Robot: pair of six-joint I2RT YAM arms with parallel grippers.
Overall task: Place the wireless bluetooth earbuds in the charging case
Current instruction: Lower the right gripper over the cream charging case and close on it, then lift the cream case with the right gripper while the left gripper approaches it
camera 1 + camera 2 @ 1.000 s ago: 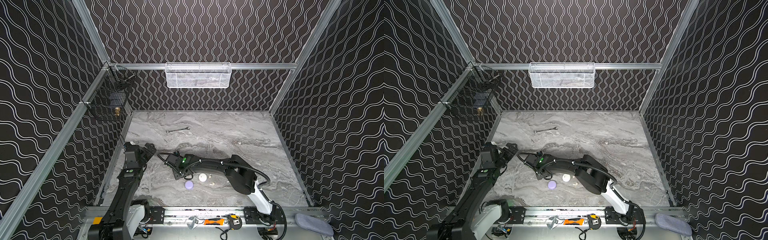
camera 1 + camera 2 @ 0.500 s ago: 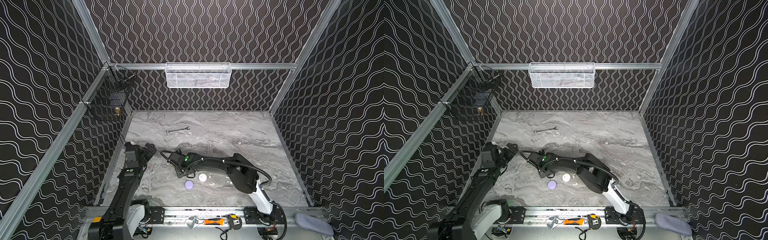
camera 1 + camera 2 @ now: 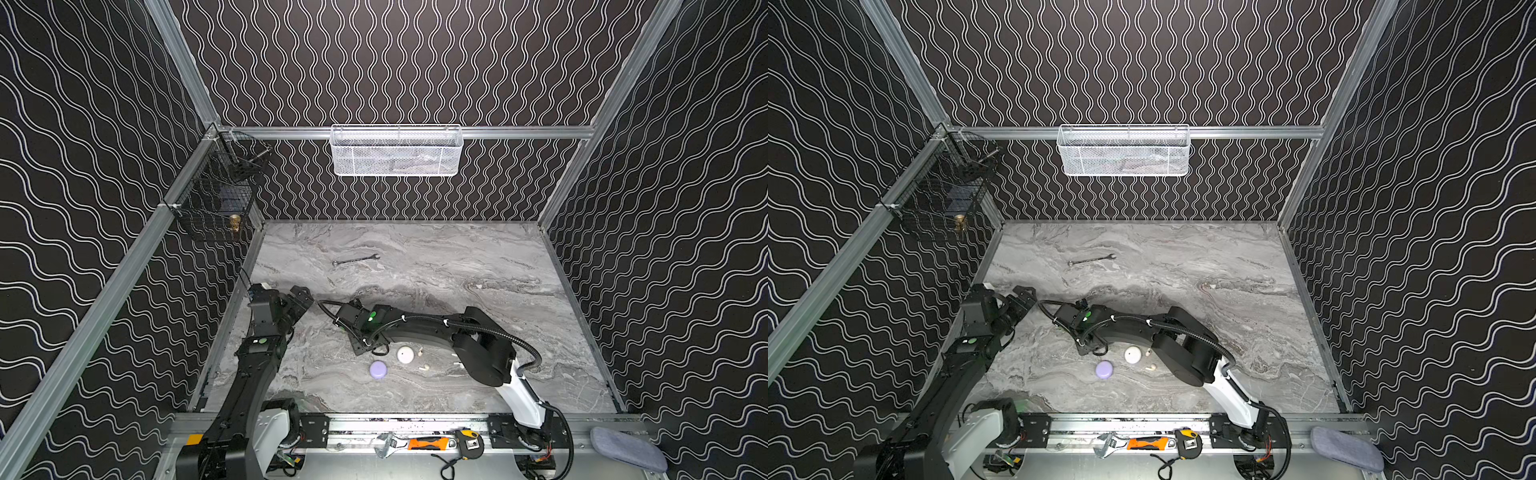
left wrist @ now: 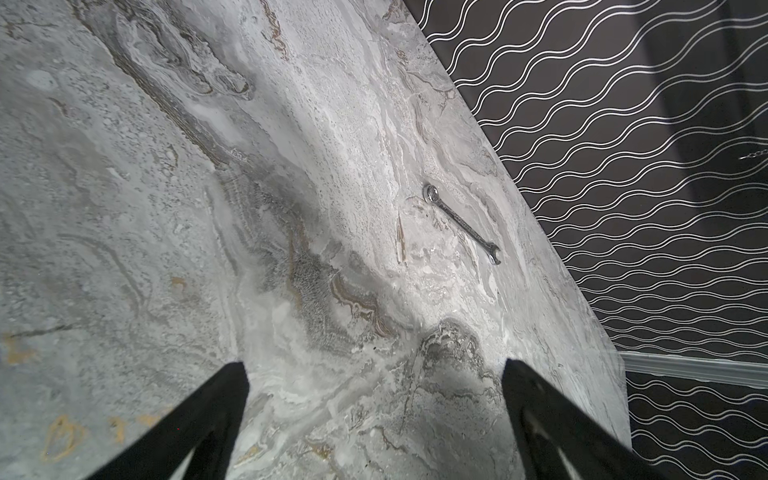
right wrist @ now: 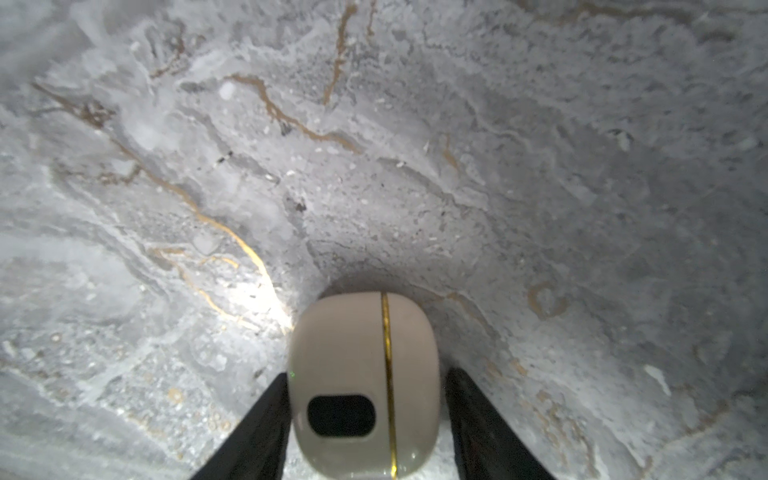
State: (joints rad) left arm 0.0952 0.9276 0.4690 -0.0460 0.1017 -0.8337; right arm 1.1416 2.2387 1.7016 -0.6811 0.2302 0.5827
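Cream rounded plastic case with a gold seam [image 5: 340, 332] stands on edge between the fingers of the right gripper [image 5: 368, 374], which flank it closely; whether it is pinched, I cannot tell. That gripper has barely shifted in a second, just left of the white round case [image 3: 405, 354]. Tiny white earbuds [image 3: 424, 367] lie just right of that case, a lavender round case [image 3: 378, 369] in front of it, a steel wrench [image 3: 355, 260] well behind. The left gripper [image 4: 374, 363], farther left, gapes wide and empty.

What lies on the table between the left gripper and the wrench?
Nothing. In the left wrist view only bare marble table lies between the left gripper and the wrench.
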